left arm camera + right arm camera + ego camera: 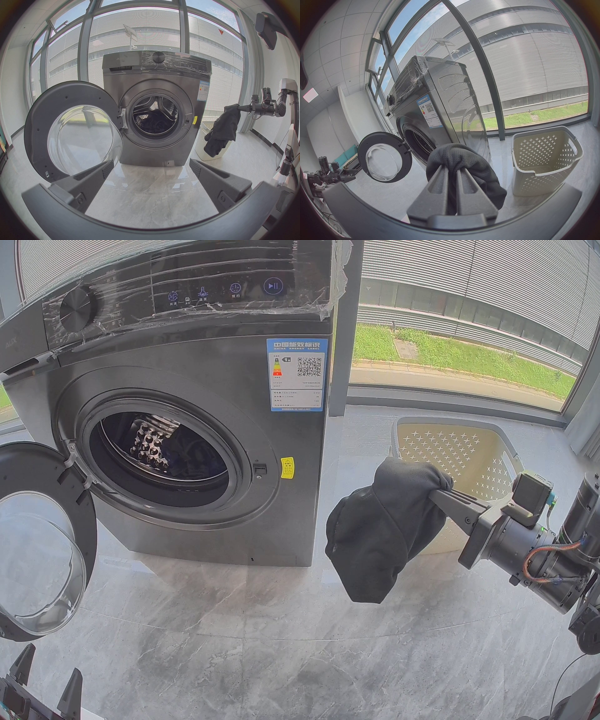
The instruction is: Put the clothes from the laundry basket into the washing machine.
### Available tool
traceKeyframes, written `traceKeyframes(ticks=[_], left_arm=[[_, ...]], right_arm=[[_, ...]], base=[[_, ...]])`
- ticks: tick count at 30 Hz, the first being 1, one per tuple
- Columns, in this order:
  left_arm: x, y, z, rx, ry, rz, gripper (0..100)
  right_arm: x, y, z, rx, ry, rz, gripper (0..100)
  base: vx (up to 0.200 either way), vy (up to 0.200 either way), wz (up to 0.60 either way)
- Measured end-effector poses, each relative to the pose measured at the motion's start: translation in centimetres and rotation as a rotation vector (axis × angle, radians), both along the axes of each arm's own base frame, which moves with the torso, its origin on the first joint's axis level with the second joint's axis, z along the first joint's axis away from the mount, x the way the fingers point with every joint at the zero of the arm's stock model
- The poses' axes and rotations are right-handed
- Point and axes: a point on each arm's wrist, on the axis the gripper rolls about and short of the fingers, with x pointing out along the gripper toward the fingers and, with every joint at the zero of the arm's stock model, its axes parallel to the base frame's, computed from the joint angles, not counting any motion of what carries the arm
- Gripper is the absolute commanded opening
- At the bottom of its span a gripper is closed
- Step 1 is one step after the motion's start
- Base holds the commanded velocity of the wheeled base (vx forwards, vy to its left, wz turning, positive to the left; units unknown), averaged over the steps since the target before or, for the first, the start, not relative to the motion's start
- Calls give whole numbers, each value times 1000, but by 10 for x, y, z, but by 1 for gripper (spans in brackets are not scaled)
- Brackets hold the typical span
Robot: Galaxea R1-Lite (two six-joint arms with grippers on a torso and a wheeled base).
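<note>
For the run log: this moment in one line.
right gripper: shut on dark grey fabric garment | left gripper: open | grey washing machine: round door open

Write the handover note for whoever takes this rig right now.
Right end effector: shut on the dark garment, held in the air between the laundry basket and the washing machine.
Left end effector: open, low, facing the machine, holding nothing.
Door is swung open; dark fabric seems to lie in the drum.
Done: garment is out of the basket, which looks empty where visible.
Left: carry the garment into the drum and release.
</note>
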Motion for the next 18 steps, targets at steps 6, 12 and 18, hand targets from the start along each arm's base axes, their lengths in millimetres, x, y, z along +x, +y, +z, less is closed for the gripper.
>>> traceKeyframes(ticks=[6,12,18], left_arm=[[0,0,0,0,0,0,100],[0,0,0,1,0,0,100],[0,0,0,1,0,0,100]], right_arm=[[0,0,0,0,2,1,0],[0,0,-1,-1,4,2,0],[0,1,-1,4,7,3,0]], base=[[-167,0,0],[0,33,0],[0,200,0]])
